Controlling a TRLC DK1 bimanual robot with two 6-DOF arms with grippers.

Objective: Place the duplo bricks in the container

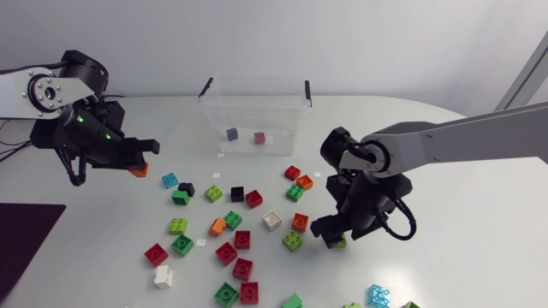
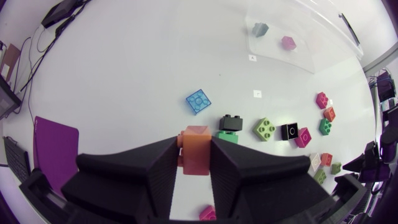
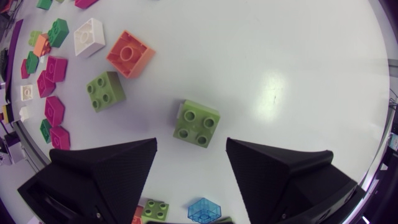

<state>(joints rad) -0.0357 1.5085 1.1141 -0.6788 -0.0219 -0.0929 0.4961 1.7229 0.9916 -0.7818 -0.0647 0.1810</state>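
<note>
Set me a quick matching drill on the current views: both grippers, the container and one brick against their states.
Things
1. left gripper
2. right gripper
3. container
4. grey-blue brick

States
A. open, fingers on either side of a lime green brick on the table, not touching it
B. holds two bricks
C. shut on an orange brick
D. lies next to a pink brick, inside clear walls

Pairs: 1-C, 2-A, 3-B, 4-D
</note>
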